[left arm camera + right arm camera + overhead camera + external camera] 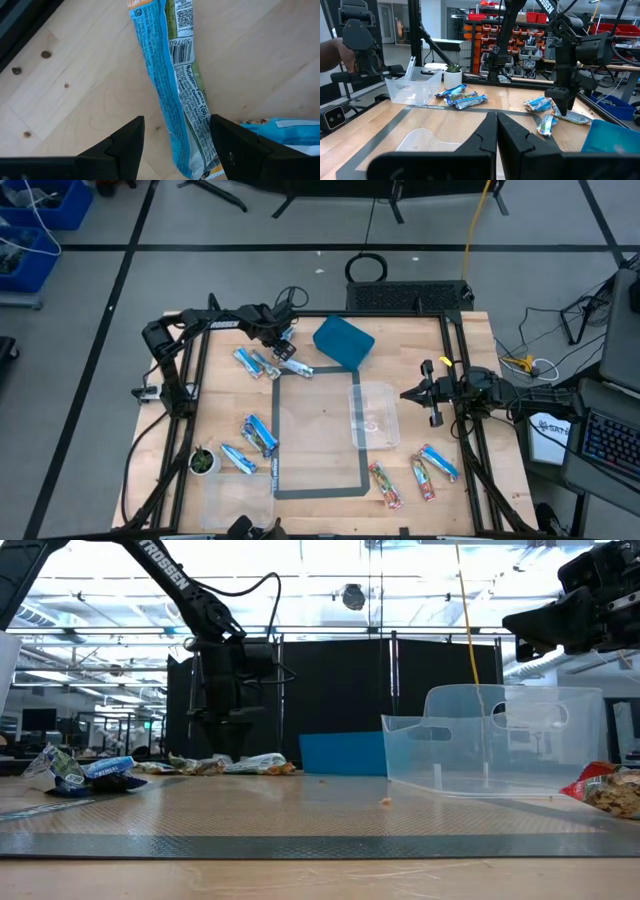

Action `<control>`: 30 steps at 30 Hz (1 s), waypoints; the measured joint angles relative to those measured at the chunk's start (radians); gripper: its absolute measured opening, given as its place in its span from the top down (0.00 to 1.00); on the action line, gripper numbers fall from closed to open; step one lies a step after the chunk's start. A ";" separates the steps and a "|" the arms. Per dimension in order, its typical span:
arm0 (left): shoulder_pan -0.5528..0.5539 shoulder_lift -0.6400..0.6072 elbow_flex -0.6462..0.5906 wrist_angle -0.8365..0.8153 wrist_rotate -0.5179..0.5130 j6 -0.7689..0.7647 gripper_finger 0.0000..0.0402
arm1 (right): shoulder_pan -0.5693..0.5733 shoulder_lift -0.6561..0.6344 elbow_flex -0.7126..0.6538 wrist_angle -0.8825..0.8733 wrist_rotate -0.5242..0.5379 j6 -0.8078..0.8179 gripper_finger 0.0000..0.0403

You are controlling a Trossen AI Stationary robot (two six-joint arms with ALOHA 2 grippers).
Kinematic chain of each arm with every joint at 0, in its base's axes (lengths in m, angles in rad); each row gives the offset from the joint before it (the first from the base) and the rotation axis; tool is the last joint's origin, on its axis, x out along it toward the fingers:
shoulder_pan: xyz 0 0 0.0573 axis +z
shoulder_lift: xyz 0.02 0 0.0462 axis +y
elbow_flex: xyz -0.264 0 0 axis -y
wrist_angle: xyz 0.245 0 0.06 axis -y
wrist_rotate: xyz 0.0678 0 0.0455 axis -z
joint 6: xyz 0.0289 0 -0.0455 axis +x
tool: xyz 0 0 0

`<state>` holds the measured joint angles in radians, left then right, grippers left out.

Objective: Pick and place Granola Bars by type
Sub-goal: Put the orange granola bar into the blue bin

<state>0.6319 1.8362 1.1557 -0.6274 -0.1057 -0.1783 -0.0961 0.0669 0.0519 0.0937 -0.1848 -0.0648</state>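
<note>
Pale wooden bench [320,430], taped grey rectangle at centre, open workshop floor all round.

Blue-wrapped granola bars [270,364], small cluster near far left corner; one bar [175,85] lay lengthwise between left pincer's fingers, flat on wood, not lifted. Second blue group [255,438] at near left, beside small green-topped pot [203,462]. Red-patterned bars [385,485] at near right, with one more blue bar [437,462] just beside them. Types thus already partly separated by side, likely the sorting scheme; no bar seen in either container.

Left pincer [280,348]: poised directly over far cluster, fingers spread wide either side of the bar, nothing gripped; judged set to close on it.

Right pincer [432,393]: held off at right edge, raised above bench, fingers fully closed, empty; judged parked clear of the other arm.

Clear tub [372,416] right of centre, blue bin [343,342] at far side, second clear tub [235,502] at near left: presumed destinations.
</note>
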 joint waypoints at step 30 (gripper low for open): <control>0.000 0.000 0.000 -0.014 0.027 0.037 0.98 | 0.000 0.000 0.000 0.000 0.000 0.000 0.99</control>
<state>0.6323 1.8359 1.1557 -0.6414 -0.0788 -0.1413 -0.0963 0.0669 0.0520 0.0937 -0.1848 -0.0647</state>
